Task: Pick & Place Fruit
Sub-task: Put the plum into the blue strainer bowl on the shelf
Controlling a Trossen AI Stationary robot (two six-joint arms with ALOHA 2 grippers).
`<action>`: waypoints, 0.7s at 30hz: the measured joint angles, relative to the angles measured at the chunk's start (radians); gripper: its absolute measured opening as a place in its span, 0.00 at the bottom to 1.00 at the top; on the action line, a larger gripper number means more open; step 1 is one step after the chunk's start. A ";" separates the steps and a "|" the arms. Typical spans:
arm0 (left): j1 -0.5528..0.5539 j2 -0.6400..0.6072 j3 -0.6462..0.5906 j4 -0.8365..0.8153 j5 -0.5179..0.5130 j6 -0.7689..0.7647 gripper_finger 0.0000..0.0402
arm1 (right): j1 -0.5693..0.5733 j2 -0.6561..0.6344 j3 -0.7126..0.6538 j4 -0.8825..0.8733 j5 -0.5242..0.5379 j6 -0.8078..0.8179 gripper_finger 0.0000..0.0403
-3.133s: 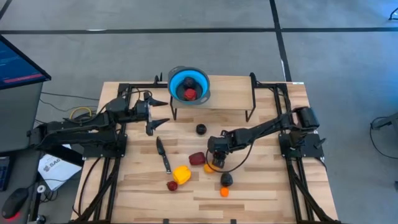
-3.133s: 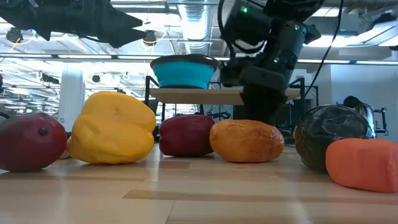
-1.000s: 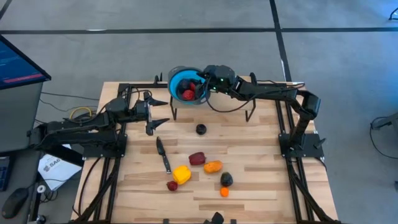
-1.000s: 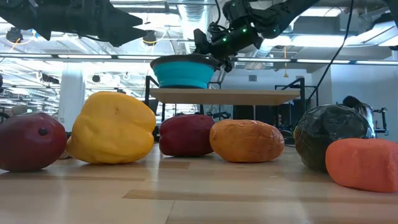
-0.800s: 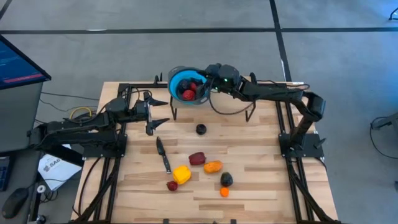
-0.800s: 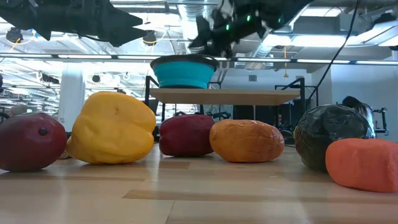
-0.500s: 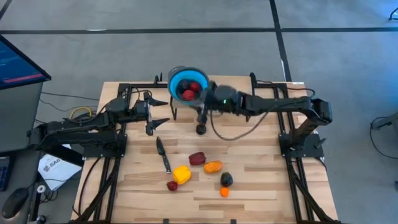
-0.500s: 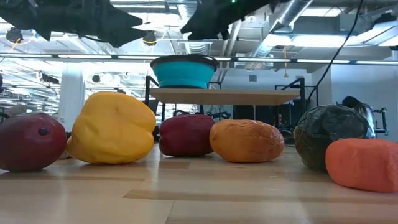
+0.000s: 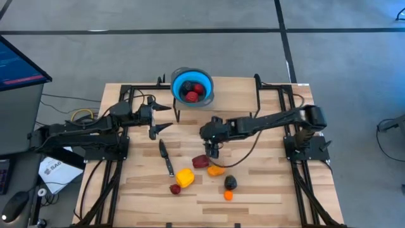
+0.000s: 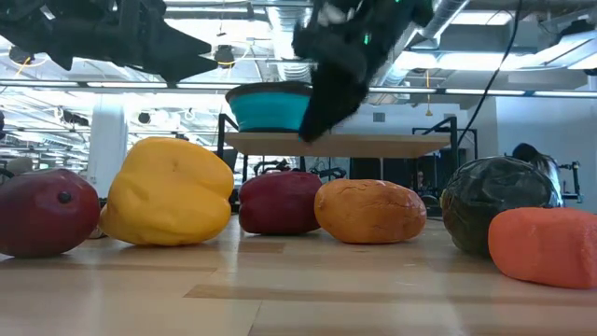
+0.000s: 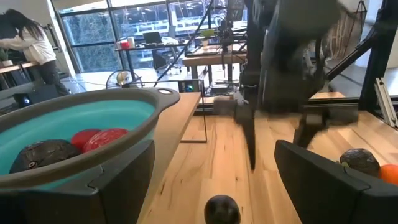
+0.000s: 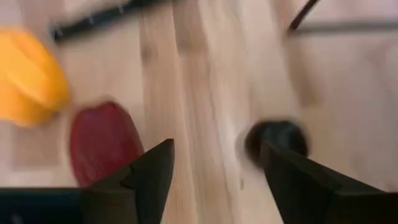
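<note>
The blue bowl (image 9: 192, 87) stands on a raised wooden shelf (image 10: 336, 143) at the table's far side, with red and dark fruits (image 11: 99, 138) inside. A dark red fruit (image 9: 200, 161), an orange one (image 9: 217, 170), the yellow one (image 9: 185, 177), a small red one (image 9: 175, 189), a dark one (image 9: 231, 182) and a small orange one (image 9: 228, 196) lie on the table. My right gripper (image 12: 214, 180) is open, pointing down over the table's middle, between the dark red fruit (image 12: 102, 140) and a black round fruit (image 12: 277, 140). My left gripper (image 9: 163, 118) waits open, left of the bowl.
A slim black-handled knife (image 9: 166, 157) lies left of the fruit cluster. Black metal frames (image 9: 272, 95) border the shelf and both table sides. A monitor (image 9: 19, 63) stands off the table's left. Bare wood shows along the near edge and right of the fruit.
My right gripper has swung away from above the blue bowl, toward the table's near edge and down, and now hangs open over the middle of the table beside the black fruit. The fruits on the table have stayed where they were.
</note>
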 joint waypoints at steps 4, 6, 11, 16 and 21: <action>0.000 0.000 0.000 0.000 0.000 -0.003 0.81 | -0.031 0.067 -0.001 -0.026 -0.006 -0.002 0.70; -0.001 0.000 0.000 0.000 0.001 -0.003 0.81 | -0.051 0.096 -0.001 -0.036 0.012 0.016 0.75; -0.001 0.000 -0.001 0.002 0.003 -0.006 0.81 | -0.070 0.146 -0.001 -0.005 0.173 0.008 0.84; -0.001 0.000 -0.001 0.007 0.002 -0.006 0.81 | -0.075 0.174 -0.001 0.058 0.148 -0.090 0.87; -0.001 0.000 -0.001 0.009 0.005 -0.006 0.81 | -0.116 0.206 -0.002 0.097 0.069 -0.118 0.85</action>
